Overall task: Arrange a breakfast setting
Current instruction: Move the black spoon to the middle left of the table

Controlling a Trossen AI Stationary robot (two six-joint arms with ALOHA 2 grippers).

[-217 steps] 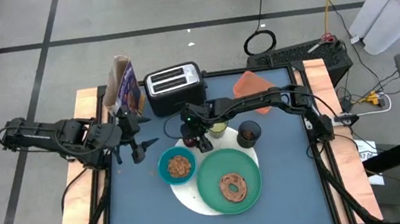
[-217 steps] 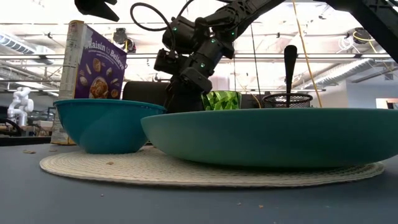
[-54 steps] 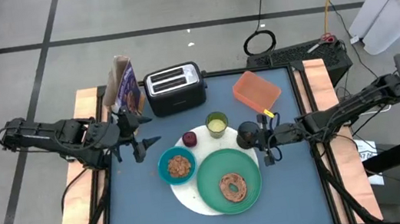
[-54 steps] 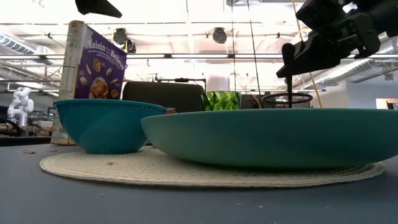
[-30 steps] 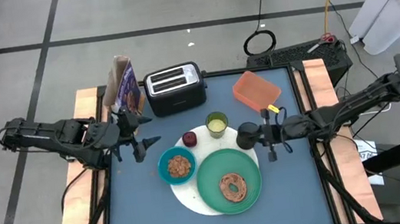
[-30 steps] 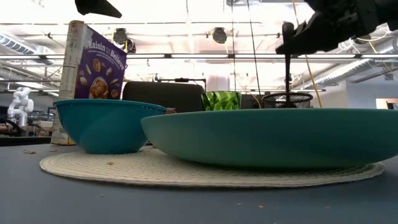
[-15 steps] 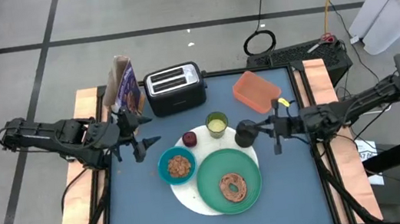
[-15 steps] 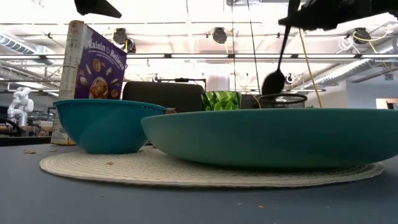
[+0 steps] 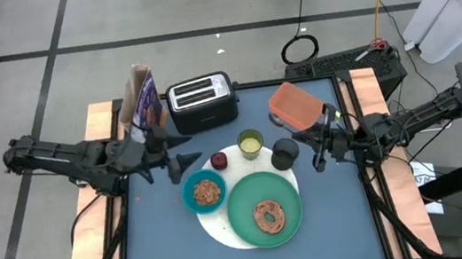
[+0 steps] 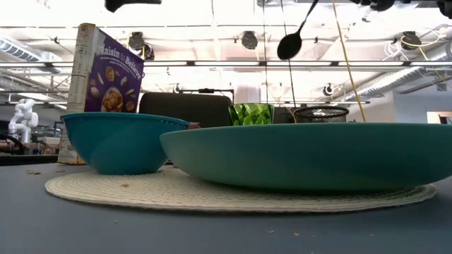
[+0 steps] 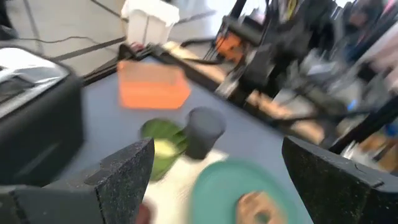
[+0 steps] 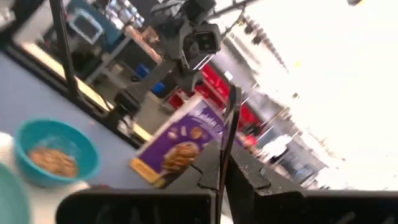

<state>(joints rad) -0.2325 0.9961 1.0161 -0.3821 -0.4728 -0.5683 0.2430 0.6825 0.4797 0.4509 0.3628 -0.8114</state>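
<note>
On the white round disc point(image 9: 219, 231) stand the large green plate point(image 9: 249, 200) with the brown bagel point(image 9: 269, 216), the blue bowl point(image 9: 206, 191), the lime cup point(image 9: 251, 143) and the dark-red fruit point(image 9: 219, 160). The small black cup point(image 9: 285, 153) stands at the disc's right rim. My right gripper point(image 9: 320, 141), just right of the black cup, is shut on the metal spoon point(image 10: 288, 46), held high above the table. My left gripper point(image 9: 182, 152) hovers open left of the fruit and touches nothing. My right gripper pinches the spoon's thin handle point(image 12: 222, 160) between its two fingers, which reach in roughly level from the table's right side. The spoon is lifted clear of the cup and the table. It slants, with its bowl end point(image 10: 288, 46) the lowest part in the low view.
The black toaster point(image 9: 201, 101) and a cereal box point(image 9: 139, 97) stand at the far left, and the orange rectangular tray point(image 9: 293, 105) lies at the far right. Bare blue table point(image 9: 166, 245) shows near the front edge on both sides of the disc.
My right gripper has risen and rolled, drawing the spoon up out of the black cup. The spoon has tipped from upright to slanting, its bowl end swinging up and toward the table's left. My left gripper has moved toward the fruit and rolled, staying open.
</note>
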